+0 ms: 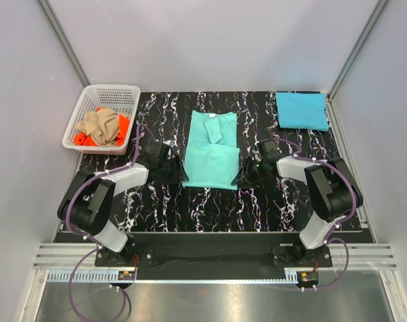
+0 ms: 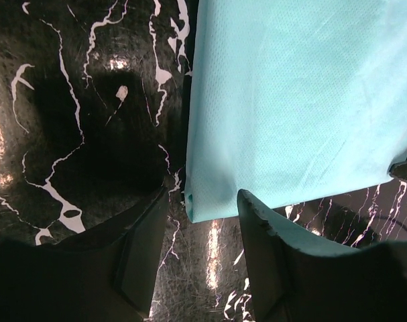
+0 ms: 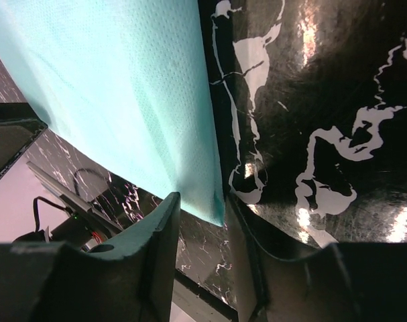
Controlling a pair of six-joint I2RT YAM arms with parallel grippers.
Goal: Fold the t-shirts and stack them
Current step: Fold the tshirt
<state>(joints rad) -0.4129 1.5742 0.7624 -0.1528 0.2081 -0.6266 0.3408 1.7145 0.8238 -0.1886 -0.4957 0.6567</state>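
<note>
Left gripper [image 2: 203, 201] stood with jaws spread astride the near-left corner of the mint-teal t-shirt [image 2: 290, 100]. Right gripper [image 3: 202, 201] stood likewise at its near-right corner (gap narrower, cloth not visibly pinched). That shirt lay flat mid-table [image 1: 190, 208], the sky-blue t-shirt [image 1: 302, 111] folded far right, the tan t-shirt [image 1: 102, 124] and orange t-shirt [image 1: 82, 139] heaped in the basket [image 1: 112, 88].

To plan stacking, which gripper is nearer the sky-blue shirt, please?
Right. The right gripper is diagonally near-left of the sky-blue shirt; the left gripper is beyond the mint shirt.

Mint-teal t-shirt [image 1: 213, 159], black white-veined table [image 1: 196, 208]
</note>
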